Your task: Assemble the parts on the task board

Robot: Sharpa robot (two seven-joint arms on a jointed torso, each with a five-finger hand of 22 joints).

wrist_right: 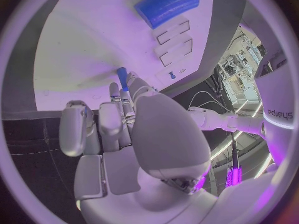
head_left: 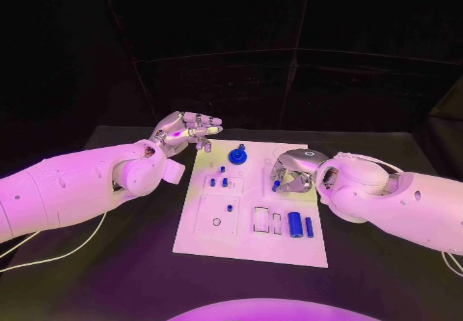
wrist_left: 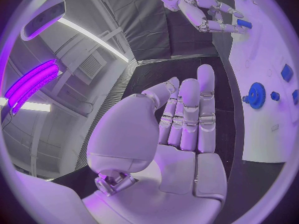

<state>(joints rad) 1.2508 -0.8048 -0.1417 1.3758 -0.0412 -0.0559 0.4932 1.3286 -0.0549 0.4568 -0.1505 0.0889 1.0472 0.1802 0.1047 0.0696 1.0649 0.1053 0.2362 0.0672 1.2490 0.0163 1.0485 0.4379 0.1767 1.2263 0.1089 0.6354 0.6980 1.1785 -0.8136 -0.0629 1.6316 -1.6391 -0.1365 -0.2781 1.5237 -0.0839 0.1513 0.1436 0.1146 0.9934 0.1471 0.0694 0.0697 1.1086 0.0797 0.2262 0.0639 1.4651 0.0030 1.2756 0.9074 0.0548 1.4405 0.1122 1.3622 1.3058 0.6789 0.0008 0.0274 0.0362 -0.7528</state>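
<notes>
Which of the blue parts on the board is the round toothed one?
The blue gear near the task board's far edge, close to the left hand. It is a toothed disc; the other blue parts are plain pegs and cylinders.

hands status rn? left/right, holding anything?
Left hand: open, fingers straight, holding nothing, off the board's far left corner.
Right hand: over the board, pinching a small blue peg.

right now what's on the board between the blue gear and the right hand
In the head view, only bare white task board lies between the blue gear and the right hand.
</notes>
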